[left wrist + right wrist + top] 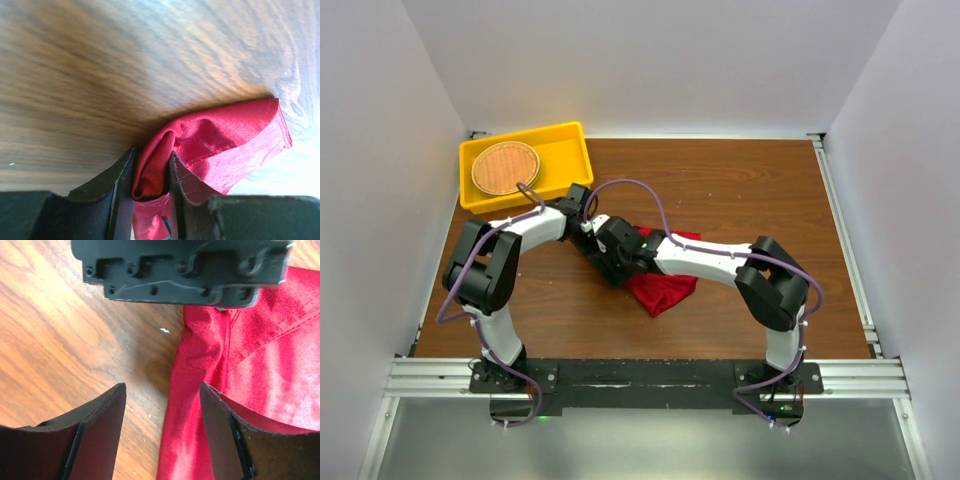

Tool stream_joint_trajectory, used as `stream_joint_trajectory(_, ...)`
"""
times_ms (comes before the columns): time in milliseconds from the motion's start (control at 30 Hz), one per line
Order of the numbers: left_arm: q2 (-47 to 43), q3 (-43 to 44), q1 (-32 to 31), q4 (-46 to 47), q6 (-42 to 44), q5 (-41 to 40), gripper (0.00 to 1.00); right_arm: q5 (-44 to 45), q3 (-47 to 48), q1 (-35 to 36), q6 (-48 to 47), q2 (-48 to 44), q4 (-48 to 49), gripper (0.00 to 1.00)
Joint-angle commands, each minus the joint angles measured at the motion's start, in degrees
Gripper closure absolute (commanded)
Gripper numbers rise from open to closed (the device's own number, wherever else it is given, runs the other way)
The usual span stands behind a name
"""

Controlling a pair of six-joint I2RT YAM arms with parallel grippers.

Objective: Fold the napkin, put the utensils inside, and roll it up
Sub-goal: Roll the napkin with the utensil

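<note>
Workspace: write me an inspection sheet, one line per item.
Surface: brown wooden table, bare apart from the items below.
Job's things: red napkin lies folded at mid-table, mostly flat; fork not seen in any view.
Clutter: yellow bin at the far left corner, with a round woven mat inside.
Hands: left hand is pinching a fold of the napkin; right hand is open, low over the napkin's edge, holding nothing.
Cables: purple cables loop along both arms; none lies on the cloth.
Surroundings: white walls on three sides and a metal rail at the near edge.
</note>
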Motion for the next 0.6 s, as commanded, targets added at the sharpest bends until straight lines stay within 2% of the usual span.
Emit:
stream_joint_trajectory(0,0.7,-1.0,-0.6,-8.1,-1.3,-2.3,1.00,10.0,-0.2,2.6,-1.0,0.4,4.5,0.36)
stream_joint_trajectory(200,1.2,0.8,-0.6,-10.3,-1.5,-2.2,1.00,16.1,-3.0,4.2,-1.1,2.2,9.0,0.37)
stream_joint_trajectory(500,1.6,1.4,-0.6,-11.4,-2.9,-1.6,1.00,14.6,-6.4,4.1,1.5,5.3,12.9,0.43)
stream_joint_trajectory(533,1.7,1.6,-0.6,-11.8,-3.0,-1.6,1.00,15.6,-6.9,4.1,2.4,5.5,12.6,0.45)
stream_joint_trajectory(567,1.6,1.6,-0.6,-11.8,-3.0,-1.6,1.00,15.5,-7.3,3.9,3.0,5.3,12.7,0.55)
